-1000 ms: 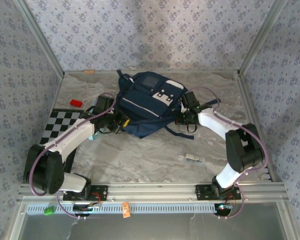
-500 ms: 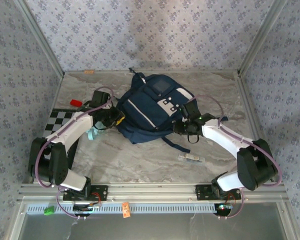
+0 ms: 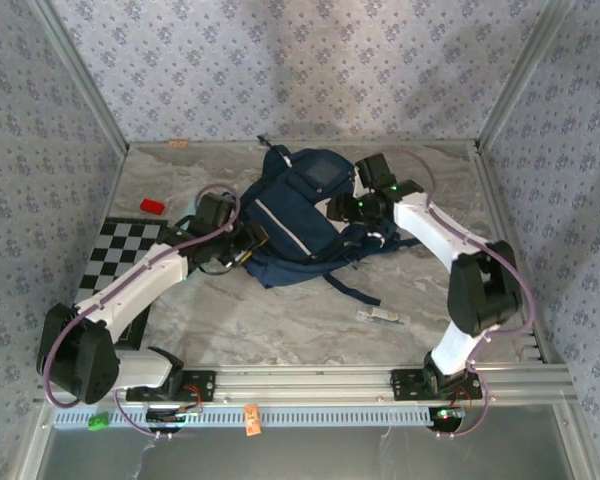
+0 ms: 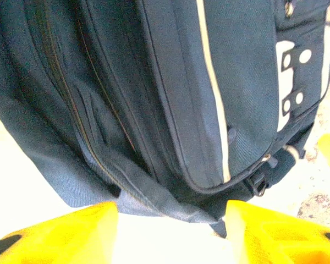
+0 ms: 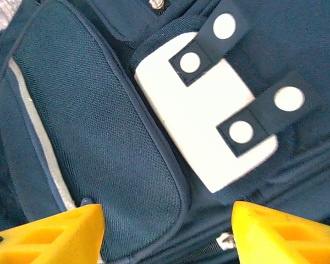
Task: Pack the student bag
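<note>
The student bag (image 3: 298, 212) lies flat at the middle back of the table, a large navy backpack with a thin white stripe (image 4: 212, 93) and a white patch with buckles (image 5: 206, 132). My left gripper (image 3: 246, 246) is at the bag's near left edge. In the left wrist view it (image 4: 170, 237) is open, its yellow fingers (image 4: 60, 234) wide apart, with the bag's lower seam and zipper just ahead of them. My right gripper (image 3: 344, 208) hovers over the bag's right side. Seen from the right wrist, it (image 5: 168, 237) is open above the mesh pocket (image 5: 99, 143), holding nothing.
A dark strap (image 3: 355, 289) trails from the bag toward the front. A small pale packet (image 3: 380, 316) lies front right. A red block (image 3: 152, 206) and a checkerboard mat (image 3: 115, 250) are at the left. Metal frame posts and patterned walls close in the table.
My right gripper has swung from the bag's near right edge up and back over its top. My left gripper has shifted right and slightly nearer along the bag's left edge. The bag has barely moved.
</note>
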